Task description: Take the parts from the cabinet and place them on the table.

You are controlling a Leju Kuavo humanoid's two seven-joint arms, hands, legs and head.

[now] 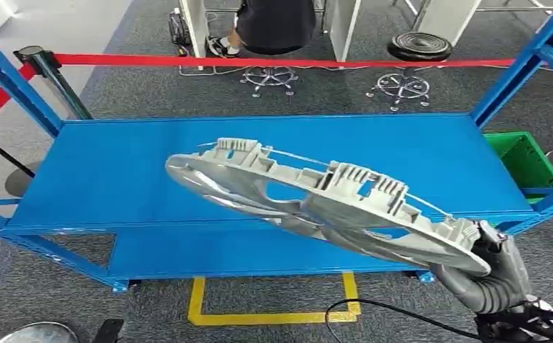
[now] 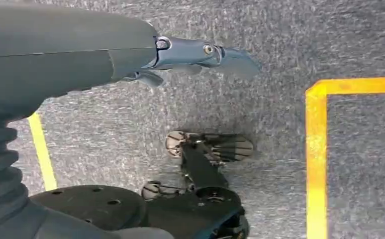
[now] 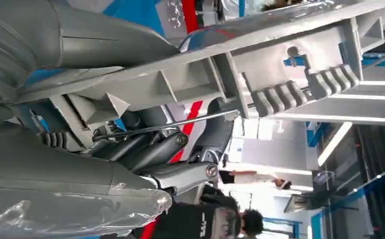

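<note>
Right hand (image 1: 494, 266): grips rim of round silver-grey plastic wheel cover (image 1: 316, 204), held tilted above blue metal shelf table (image 1: 109, 171) | Left hand (image 2: 195, 55): over grey carpet, apparently empty, fingers extended.

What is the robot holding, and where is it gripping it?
Its right hand grips a silver wheel cover by the rim edge nearest the robot. Its left hand holds nothing.

The blue worktop (image 1: 116, 171) stands on grey carpet (image 1: 131, 93) marked with yellow tape (image 1: 273, 314), a lower shelf (image 1: 209, 254) beneath it.
</note>
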